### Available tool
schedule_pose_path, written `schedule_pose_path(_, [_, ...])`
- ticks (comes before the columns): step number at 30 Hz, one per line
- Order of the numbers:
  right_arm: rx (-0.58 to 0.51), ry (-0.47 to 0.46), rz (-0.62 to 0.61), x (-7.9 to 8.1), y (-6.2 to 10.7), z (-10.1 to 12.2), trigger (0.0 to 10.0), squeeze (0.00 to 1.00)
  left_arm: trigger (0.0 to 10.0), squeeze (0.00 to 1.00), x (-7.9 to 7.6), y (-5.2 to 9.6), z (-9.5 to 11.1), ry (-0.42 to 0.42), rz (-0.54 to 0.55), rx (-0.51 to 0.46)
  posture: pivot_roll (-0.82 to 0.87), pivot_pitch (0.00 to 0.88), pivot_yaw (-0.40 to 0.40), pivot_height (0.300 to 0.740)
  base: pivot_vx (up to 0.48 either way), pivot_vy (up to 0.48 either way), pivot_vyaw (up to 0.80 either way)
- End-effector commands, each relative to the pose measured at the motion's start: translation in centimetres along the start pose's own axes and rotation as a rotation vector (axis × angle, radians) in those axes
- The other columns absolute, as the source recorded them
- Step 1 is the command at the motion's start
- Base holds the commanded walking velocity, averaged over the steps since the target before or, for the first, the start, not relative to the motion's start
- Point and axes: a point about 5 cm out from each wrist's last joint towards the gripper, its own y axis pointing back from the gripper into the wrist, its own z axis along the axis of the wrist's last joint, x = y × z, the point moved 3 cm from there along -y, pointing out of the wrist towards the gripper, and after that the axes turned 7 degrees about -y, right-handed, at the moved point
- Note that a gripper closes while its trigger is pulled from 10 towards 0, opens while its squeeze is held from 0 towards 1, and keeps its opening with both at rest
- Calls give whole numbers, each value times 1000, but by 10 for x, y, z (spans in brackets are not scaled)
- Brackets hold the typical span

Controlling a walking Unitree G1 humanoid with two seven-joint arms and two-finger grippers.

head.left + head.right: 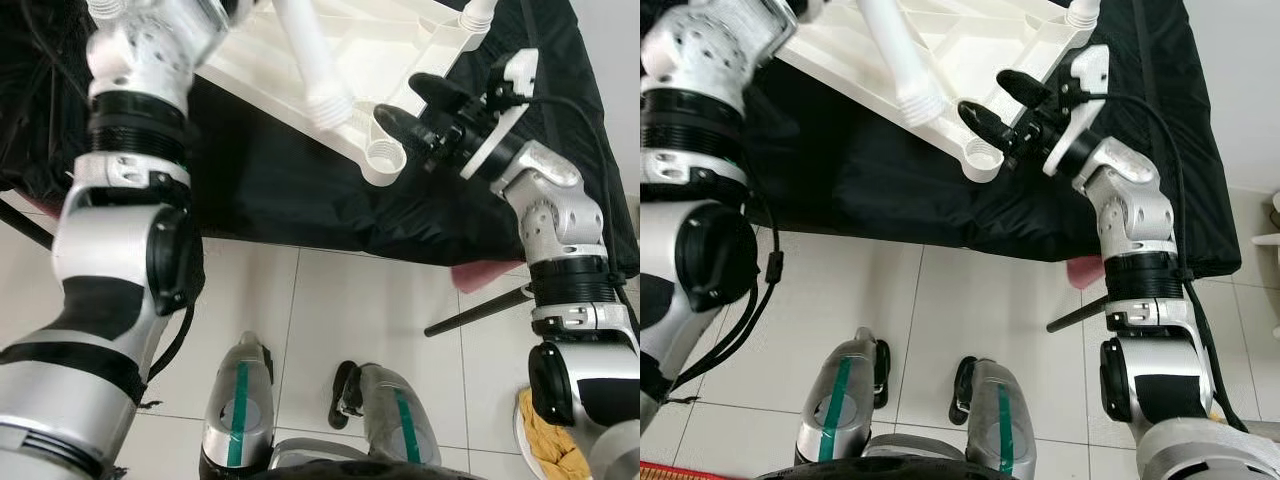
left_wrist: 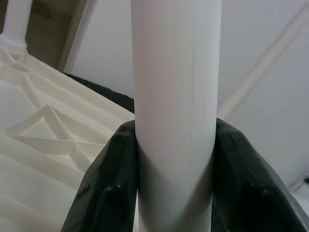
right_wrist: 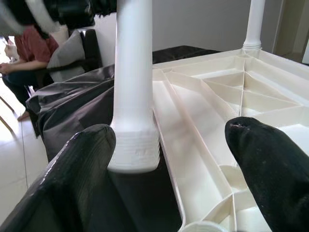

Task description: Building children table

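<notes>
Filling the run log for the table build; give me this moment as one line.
left hand: shut on table leg | right hand: open at corner socket | tabletop: upside down on black cloth

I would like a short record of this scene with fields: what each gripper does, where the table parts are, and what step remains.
left gripper: shut on the white table leg, holding it above the tabletop
right gripper: open, fingers either side of the tabletop's near corner
tabletop: white, upside down on black cloth, ribs facing up
empty socket: at the near corner, no leg in it
table leg threaded end: not yet in the socket
other leg: already standing at a far corner
remaining step: probably screw the held leg into the socket
</notes>
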Motion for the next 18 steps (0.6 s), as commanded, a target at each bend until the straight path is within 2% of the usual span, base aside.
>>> schedule_pose_path(1, [20, 10, 5, 1, -5, 5, 10000, 0, 10000, 0, -34, 2, 6, -71, -267, -40, 52, 13, -61, 740, 0, 0, 0])
schedule_pose_path(2, [20, 10, 5, 1, -5, 5, 10000, 0, 10000, 0, -34, 2, 6, -71, -267, -40, 52, 13, -61, 740, 0, 0, 0])
schedule_pose_path(3, [18, 7, 10, 2, -9, 10, 10000, 0, 10000, 0, -40, 3, 4, -101, -283, -37, 53, 15, -62, 740, 0, 0, 0])
schedule_pose_path(5, [18, 7, 10, 2, -9, 10, 10000, 0, 10000, 0, -40, 3, 4, -101, -283, -37, 53, 15, -62, 740, 0, 0, 0])
schedule_pose_path(6, [20, -6, 15, 3, -15, 14, 10000, 0, 10000, 0, -48, 4, 3, -126, -301, -39, 55, 16, -64, 740, 0, 0, 0])
schedule_pose_path(8, [20, -6, 15, 3, -15, 14, 10000, 0, 10000, 0, -48, 4, 3, -126, -301, -39, 55, 16, -64, 740, 0, 0, 0])
schedule_pose_path(9, [22, -27, 17, 4, -21, 18, 10000, 0, 10000, 0, -58, 5, 1, -163, -325, -43, 59, 17, -70, 740, 0, 0, 0])
schedule_pose_path(10, [22, -27, 17, 4, -21, 18, 10000, 0, 10000, 0, -58, 5, 1, -163, -325, -43, 59, 17, -70, 740, 0, 0, 0])
schedule_pose_path(12, [39, -96, 22, 7, -34, 24, 10000, 0, 10000, 0, -79, 9, -2, -258, -380, -55, 62, 18, -75, 740, 0, 0, 0])
schedule_pose_path(13, [39, -96, 22, 7, -34, 24, 10000, 0, 10000, 0, -79, 9, -2, -258, -380, -55, 62, 18, -75, 740, 0, 0, 0])
schedule_pose_path(14, [44, -126, 26, 8, -39, 27, 10000, 0, 10000, 0, -89, 12, -4, -313, -409, -68, 62, 20, -77, 740, 0, 0, 0])
schedule_pose_path(17, [44, -126, 26, 8, -39, 27, 10000, 0, 10000, 0, -89, 12, -4, -313, -409, -68, 62, 20, -77, 740, 0, 0, 0])
schedule_pose_path(18, [48, -148, 30, 9, -42, 29, 10000, 0, 10000, 0, -97, 14, -6, -360, -428, -75, 63, 20, -78, 740, 0, 0, 0])
